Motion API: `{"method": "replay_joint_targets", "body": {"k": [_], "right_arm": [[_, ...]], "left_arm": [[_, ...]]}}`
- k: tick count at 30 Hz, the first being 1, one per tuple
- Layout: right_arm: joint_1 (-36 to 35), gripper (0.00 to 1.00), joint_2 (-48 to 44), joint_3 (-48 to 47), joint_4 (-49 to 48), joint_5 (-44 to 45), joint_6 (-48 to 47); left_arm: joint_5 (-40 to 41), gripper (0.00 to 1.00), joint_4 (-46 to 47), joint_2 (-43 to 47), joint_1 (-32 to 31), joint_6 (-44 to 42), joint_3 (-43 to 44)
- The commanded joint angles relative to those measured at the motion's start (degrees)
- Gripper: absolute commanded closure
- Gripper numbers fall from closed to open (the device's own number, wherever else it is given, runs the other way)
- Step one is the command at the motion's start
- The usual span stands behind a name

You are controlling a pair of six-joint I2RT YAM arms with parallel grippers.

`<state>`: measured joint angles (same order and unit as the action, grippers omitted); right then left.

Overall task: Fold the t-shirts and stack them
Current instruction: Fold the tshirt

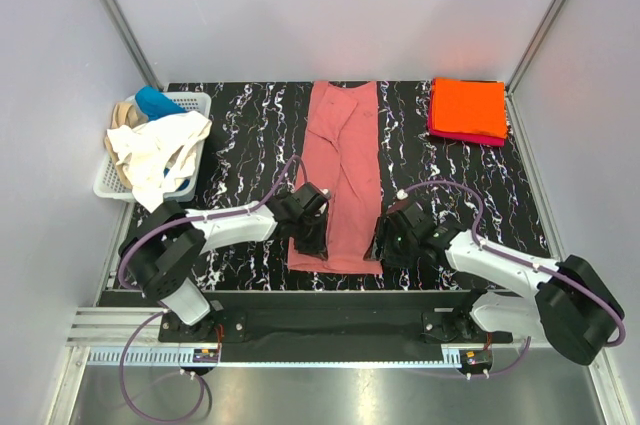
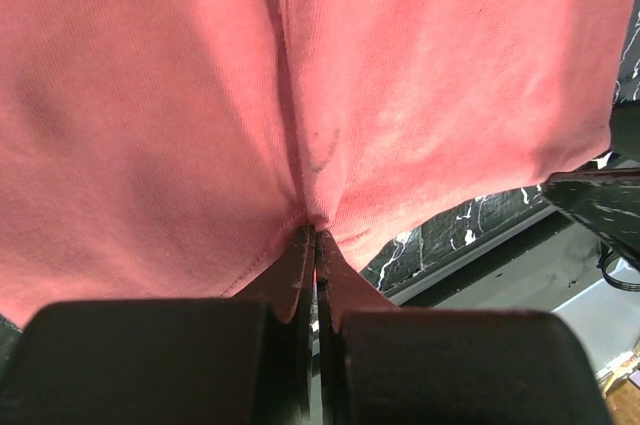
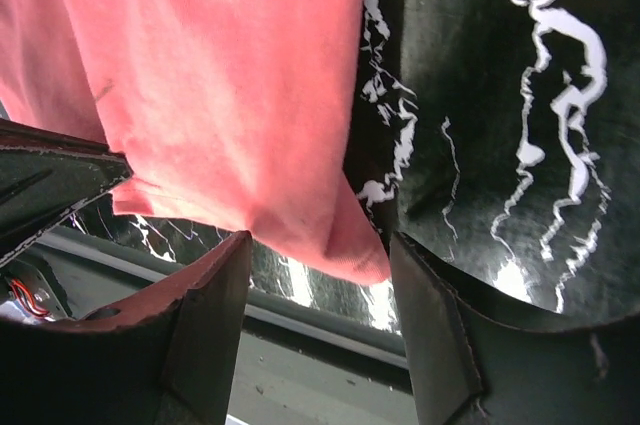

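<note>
1. we risk a lopsided fold: our left gripper [image 2: 315, 235] is pinched tight on the near hem of the salmon-pink t-shirt [image 1: 342, 170], while our right gripper [image 3: 320, 245] stands spread, the near right corner lying loose between its jaws. a lift now would drag one side only.
2. both arms reach low over the near edge of the table [image 1: 240, 145], flanking the t-shirt, which lies lengthwise mid-table.

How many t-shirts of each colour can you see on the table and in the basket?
Salmon-pink t-shirt: 1
Orange t-shirt: 1
Magenta t-shirt: 1
Cream-white t-shirt: 1
Tan t-shirt: 1
Blue t-shirt: 1
Total: 6
</note>
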<state>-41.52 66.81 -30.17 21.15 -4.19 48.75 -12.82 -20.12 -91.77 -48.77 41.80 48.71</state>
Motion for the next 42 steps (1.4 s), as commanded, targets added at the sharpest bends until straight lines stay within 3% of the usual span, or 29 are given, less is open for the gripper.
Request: {"method": "replay_joint_targets", "body": {"k": [1, 5, 6, 10, 14, 16, 19, 22, 28, 33, 42], "right_arm": [[0.4, 0.35, 1.3, 1.4, -6.9, -2.1, -0.9], [0.4, 0.42, 3.4, 2.3, -8.2, -3.1, 0.0], [0.5, 0.52, 3.1, 2.7, -8.3, -3.7, 0.7], [0.4, 0.73, -1.9, 4.7, -7.1, -7.7, 8.9], [0.3, 0.83, -8.4, 10.8, -9.6, -4.7, 17.0], [0.4, 0.82, -9.0, 13.3, -11.1, -4.4, 17.6], [0.3, 0.65, -9.0, 14.1, -11.7, -4.7, 17.3], [0.4, 0.59, -8.8, 13.7, -11.7, -4.9, 17.3], [0.4, 0.62, -7.2, 13.7, -11.7, -5.1, 17.2], [0.5, 0.56, -7.6, 13.2, -11.6, -5.3, 16.6], [0.3, 0.52, -9.2, 12.8, -11.7, -6.4, 16.8]], "left_arm": [[-0.4, 1.0, 2.2, -0.4, 0.3, -1.2, -0.4], [-0.3, 1.0, 2.1, -0.4, 0.3, -1.3, -0.7], [-0.3, 1.0, 2.1, -0.4, 0.3, -1.3, -0.8], [-0.3, 1.0, 1.5, 0.2, 0.4, -1.3, -0.5], [0.4, 1.0, 1.5, 0.1, 0.3, -1.2, -0.9], [0.1, 1.0, 1.5, -0.1, 0.3, -1.4, -1.0], [-0.7, 1.0, 1.6, -0.2, 0.4, -1.8, -0.8], [-1.4, 1.0, 1.3, 0.1, 0.4, -1.9, -0.1], [-1.3, 1.0, -3.0, 3.0, 0.3, -2.7, 4.0], [1.1, 1.0, -7.6, 7.1, 0.4, -3.5, 8.2], [3.9, 1.0, -6.9, 5.1, 0.4, -3.3, 3.2]]}}
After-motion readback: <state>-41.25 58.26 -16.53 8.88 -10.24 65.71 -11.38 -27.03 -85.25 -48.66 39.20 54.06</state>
